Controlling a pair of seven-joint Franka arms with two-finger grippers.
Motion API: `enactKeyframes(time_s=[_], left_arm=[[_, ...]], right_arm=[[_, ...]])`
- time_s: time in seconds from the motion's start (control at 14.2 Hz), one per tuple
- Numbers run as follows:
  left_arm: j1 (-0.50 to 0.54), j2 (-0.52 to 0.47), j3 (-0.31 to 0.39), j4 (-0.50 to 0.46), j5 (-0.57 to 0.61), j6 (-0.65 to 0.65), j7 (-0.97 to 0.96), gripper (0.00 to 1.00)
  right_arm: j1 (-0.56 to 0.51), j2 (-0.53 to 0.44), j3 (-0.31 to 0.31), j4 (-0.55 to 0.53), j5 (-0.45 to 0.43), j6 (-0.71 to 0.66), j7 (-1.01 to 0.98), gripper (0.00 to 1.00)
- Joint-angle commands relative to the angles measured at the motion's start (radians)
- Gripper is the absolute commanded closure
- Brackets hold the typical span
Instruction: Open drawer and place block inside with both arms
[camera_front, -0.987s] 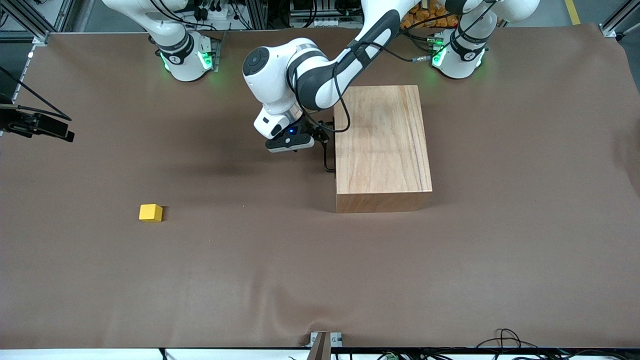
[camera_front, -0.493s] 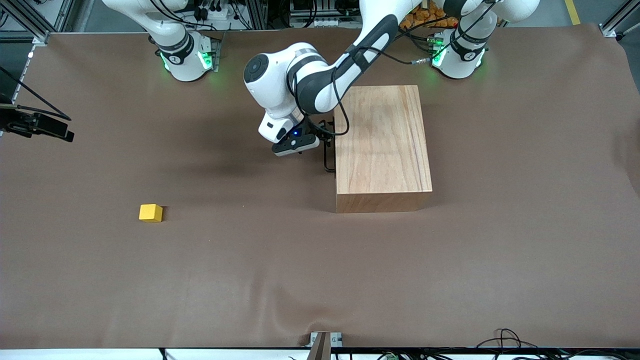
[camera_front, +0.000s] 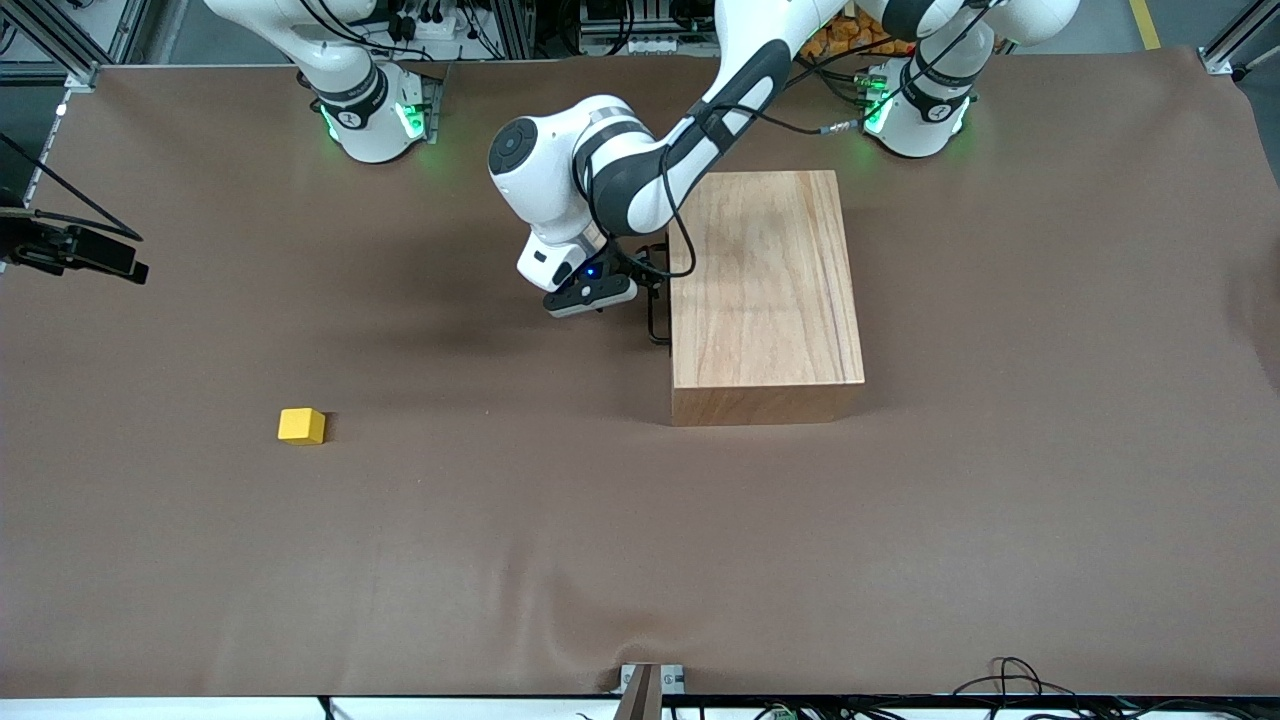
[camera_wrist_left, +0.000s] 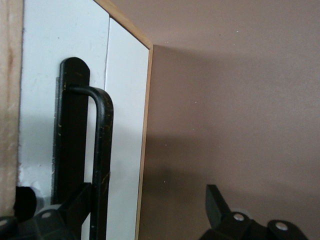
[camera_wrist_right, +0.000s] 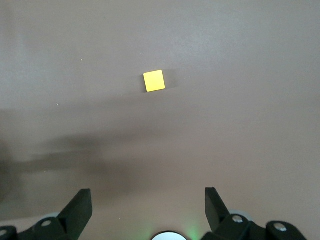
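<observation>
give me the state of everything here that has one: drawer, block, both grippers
drawer: shut, flush in the wooden box
handle: between the left gripper's open fingers, not yet clamped
block: loose on the table, toward the right arm's end
left gripper: open, at the handle
right gripper: open, high over the table, block in its view

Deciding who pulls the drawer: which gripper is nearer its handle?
Left. The left gripper is open at the black wire handle, one finger either side. The right gripper hangs open above the yellow block.
</observation>
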Motion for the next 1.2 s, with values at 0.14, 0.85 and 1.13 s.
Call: enactKeyframes(time_s=[0.14,0.85,1.13], left_arm=[[-0.014,0.027,0.002,0.038,0.013,0.022,-0.011,0.0],[-0.033,0.095,-0.002,0.102,0.013,0.12,-0.003,0.0],[-0.048,0.098,-0.003,0.102,0.013,0.16,0.006,0.0]], right_arm=[[0.003,0.006,0.002,0.019,-0.006,-0.012,0.0,0.0],[0.001,0.004,0.0,0.02,-0.009,-0.015,-0.002,0.0],[0.001,0.004,0.002,0.02,-0.009,-0.015,-0.002,0.0]])
